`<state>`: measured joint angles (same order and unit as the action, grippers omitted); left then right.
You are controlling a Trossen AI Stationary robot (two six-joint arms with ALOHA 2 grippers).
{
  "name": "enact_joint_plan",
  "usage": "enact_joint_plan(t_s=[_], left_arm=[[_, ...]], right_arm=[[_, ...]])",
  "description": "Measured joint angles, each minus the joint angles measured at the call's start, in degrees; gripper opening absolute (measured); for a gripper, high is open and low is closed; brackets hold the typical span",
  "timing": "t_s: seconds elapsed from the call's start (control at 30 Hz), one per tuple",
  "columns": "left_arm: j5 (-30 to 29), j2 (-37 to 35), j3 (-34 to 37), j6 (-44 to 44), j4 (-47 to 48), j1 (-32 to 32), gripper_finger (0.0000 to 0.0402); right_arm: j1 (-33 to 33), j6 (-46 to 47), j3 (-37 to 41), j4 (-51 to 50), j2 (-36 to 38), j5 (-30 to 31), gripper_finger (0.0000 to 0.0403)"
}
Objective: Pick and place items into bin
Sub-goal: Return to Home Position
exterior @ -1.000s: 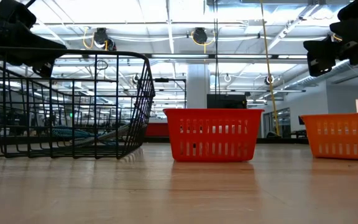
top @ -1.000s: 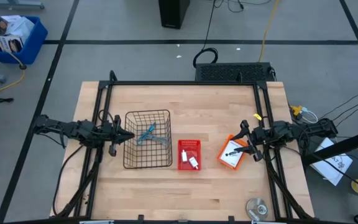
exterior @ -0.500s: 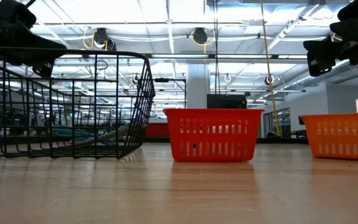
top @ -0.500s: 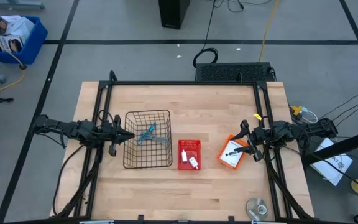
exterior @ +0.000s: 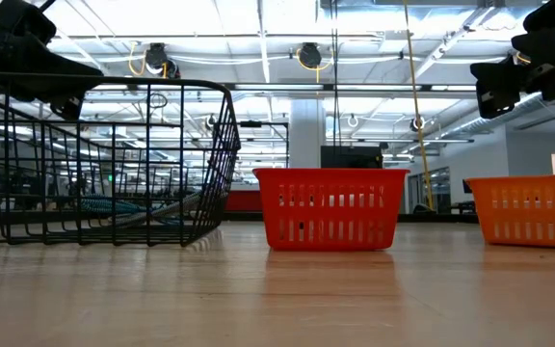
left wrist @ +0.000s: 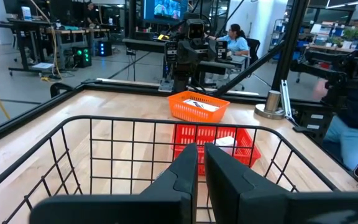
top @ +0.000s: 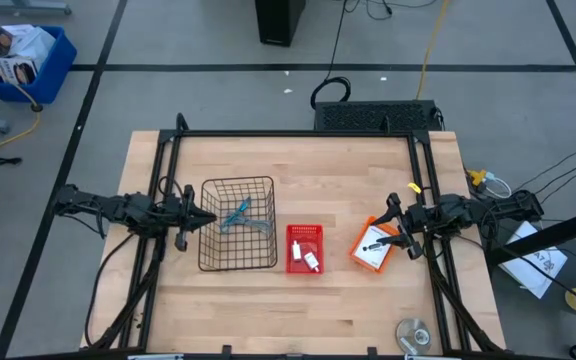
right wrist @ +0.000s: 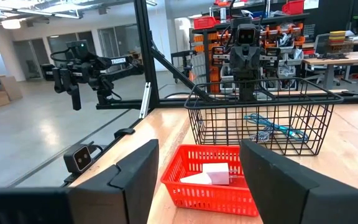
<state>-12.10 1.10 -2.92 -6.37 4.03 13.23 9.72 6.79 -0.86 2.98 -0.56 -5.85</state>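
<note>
A black wire basket (top: pixel 238 245) stands left of the table's middle. A bundled blue cable (top: pixel 236 213) and a grey cable lie on its floor. To its right, a small red basket (top: pixel 292 250) holds small white pieces (top: pixel 311 260). Farther right, an orange basket (top: pixel 358 257) holds a flat white printed card packet (top: pixel 375 240). My left gripper (left wrist: pixel 201 163) is shut and hovers over the wire basket's left rim (left wrist: pixel 123 124). My right gripper (right wrist: pixel 199 152) is open and hangs above the orange basket's right side (top: pixel 394 236).
Black frame rails (top: pixel 164 180) run along the table's left, far and right sides. A round metal disc (top: pixel 415 333) lies at the near right corner. Bare wood shows along the near and far parts of the table (top: pixel 298 165). People sit beyond the table in the left wrist view (left wrist: pixel 235 38).
</note>
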Motion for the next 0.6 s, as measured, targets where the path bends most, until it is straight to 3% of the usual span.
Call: enact_joint_plan(t_s=[0.6], left_arm=[[0.00,0.00,0.00,0.00,0.00,0.00,0.0033]], right_arm=[[0.00,0.00,0.00,0.00,0.00,0.00,0.0221]])
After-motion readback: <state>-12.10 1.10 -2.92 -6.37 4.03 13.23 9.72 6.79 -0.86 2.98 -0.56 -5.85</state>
